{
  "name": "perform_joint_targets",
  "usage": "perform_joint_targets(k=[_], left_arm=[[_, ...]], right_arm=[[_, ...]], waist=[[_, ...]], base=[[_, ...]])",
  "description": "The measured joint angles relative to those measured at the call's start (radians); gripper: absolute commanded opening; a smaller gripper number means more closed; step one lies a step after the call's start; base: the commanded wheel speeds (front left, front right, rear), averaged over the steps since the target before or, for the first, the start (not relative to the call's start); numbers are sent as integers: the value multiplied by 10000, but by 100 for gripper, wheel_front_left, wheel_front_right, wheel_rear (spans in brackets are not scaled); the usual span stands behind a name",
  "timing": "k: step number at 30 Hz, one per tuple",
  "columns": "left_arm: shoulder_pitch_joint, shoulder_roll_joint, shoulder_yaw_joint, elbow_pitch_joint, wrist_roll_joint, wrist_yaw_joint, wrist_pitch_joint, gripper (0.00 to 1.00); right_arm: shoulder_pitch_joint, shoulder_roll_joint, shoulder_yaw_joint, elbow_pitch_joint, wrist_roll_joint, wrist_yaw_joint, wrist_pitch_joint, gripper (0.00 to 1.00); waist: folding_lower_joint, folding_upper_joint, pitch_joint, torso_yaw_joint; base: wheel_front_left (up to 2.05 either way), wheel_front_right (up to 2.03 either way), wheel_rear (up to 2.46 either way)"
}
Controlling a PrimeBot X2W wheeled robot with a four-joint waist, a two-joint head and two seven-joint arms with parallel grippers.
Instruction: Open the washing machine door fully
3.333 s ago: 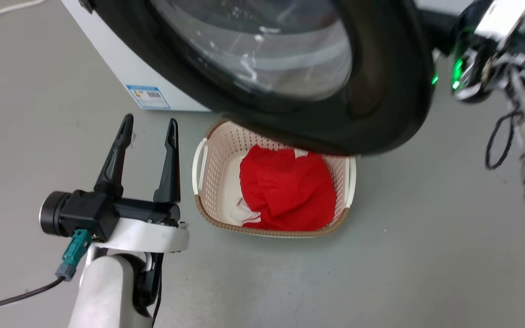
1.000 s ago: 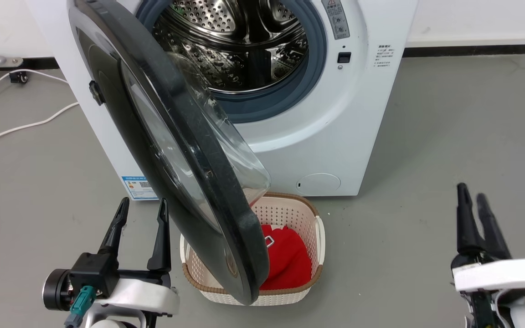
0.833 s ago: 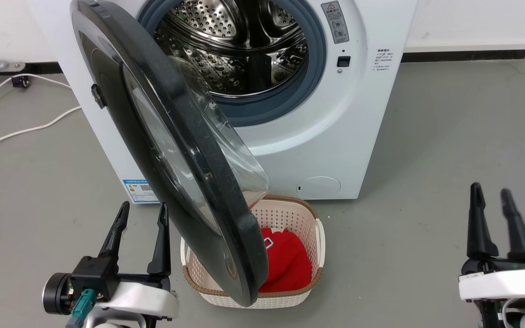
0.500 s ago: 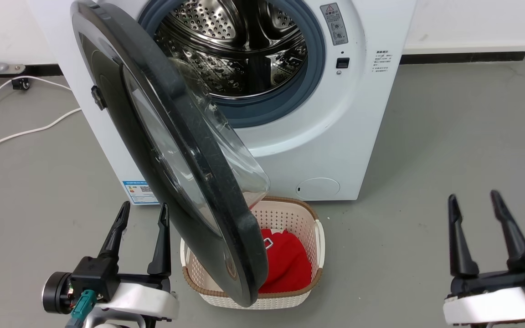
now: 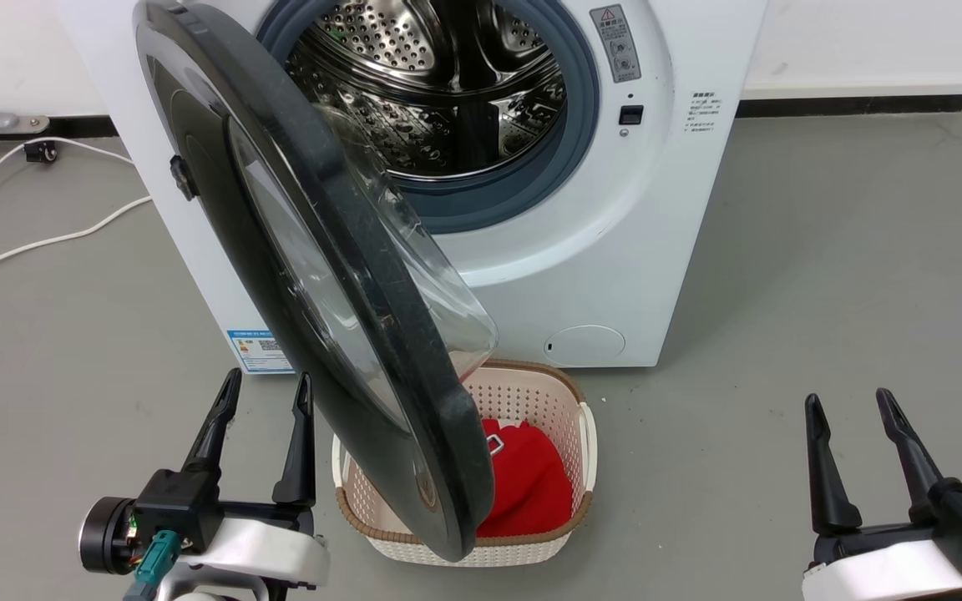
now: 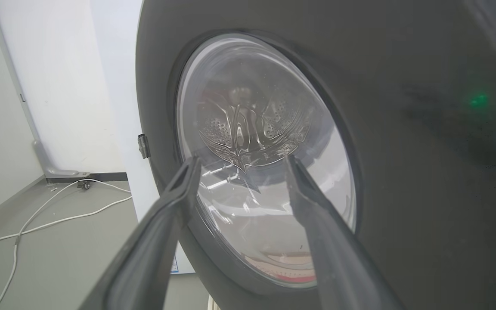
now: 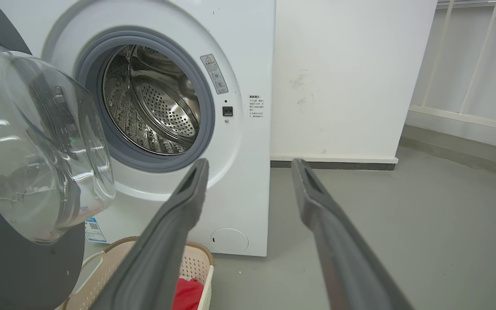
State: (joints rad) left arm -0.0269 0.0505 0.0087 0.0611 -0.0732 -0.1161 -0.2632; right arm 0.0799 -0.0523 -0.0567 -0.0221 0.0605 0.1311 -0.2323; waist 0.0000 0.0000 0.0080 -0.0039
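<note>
The white washing machine [image 5: 606, 250] stands ahead with its steel drum showing behind a grey gasket. Its glossy black washing machine door [image 5: 339, 275] hangs swung out toward me on the left-hand hinge, the clear glass bowl facing the drum. My left gripper [image 5: 268, 392] is open at the lower left, just left of the door's lower edge and apart from it; the left wrist view looks at the door [image 6: 403, 129] between my left gripper's [image 6: 239, 161] tips. My right gripper [image 5: 844, 399] is open at the lower right, far from the door [image 7: 20, 142], with my right gripper [image 7: 250, 165] pointing at the washing machine [image 7: 239, 64].
A cream perforated basket [image 5: 569, 413] holding a red cloth [image 5: 531, 484] sits on the floor under the door's lower edge. White cables [image 5: 38, 242] lie on the grey floor to the left. A white wall with a dark skirting [image 5: 857, 104] runs behind.
The head camera tilted up and the door swung away from it. The right gripper came off the door's edge, drew back and opened. The left gripper barely moved.
</note>
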Motion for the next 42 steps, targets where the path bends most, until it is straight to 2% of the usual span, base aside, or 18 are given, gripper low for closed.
perform_joint_targets(k=[4, 5, 6, 8, 14, 18, 29, 35, 38, 42], left_arm=[[0, 0, 4, 33, -2, -29, 0, 100], [0, 0, 10, 56, -2, -29, 0, 94], [0, 0, 6, 63, -4, -29, 0, 47], [0, 0, 10, 67, -4, -29, 0, 0], [-5, 0, 29, -50, -6, -29, 0, 0], [-146, 0, 121, -719, -19, -8, 2, 0], [-912, 6, 77, -4460, 88, 151, 0, 0], [-1112, 4, -1139, -5831, 82, 128, 0, 0], [-1166, 0, -2174, -5887, -12, 40, 0, 0], [-894, -4, -3522, -5310, -476, -40, 0, 0]], right_arm=[[-23, 0, -23, 121, 125, 0, -48, 100], [-40, 0, -23, 148, 125, 0, -50, 100], [-48, 0, -29, 174, 127, 0, -61, 100], [-74, 0, -21, 221, 199, 0, -81, 100], [-99, 0, -29, 303, 286, 0, -109, 100], [-123, 0, -42, 357, 366, 0, -132, 100], [-204, 4, -73, 468, 508, 0, -138, 100], [-210, 4, -148, 569, 654, 0, -144, 100], [-208, 4, -165, 631, 708, 0, -144, 100], [-208, 4, -157, 706, 734, 0, -144, 100]], waist=[[0, 0, -13, -32], [0, 0, -11, -38], [0, 0, -10, -41], [0, 0, -3, -44], [0, 0, -18, -34], [0, 0, -17, -9], [0, 0, 15, 21], [0, 0, 3, 11], [0, 0, -23, 29], [0, 0, -64, 45]], base=[[0, 0, 0], [0, 0, 0], [0, 0, 0], [0, 0, 0], [0, 0, 0], [0, 0, 0], [0, 0, 0], [0, 0, 0], [0, 0, 0], [0, 0, 0]])
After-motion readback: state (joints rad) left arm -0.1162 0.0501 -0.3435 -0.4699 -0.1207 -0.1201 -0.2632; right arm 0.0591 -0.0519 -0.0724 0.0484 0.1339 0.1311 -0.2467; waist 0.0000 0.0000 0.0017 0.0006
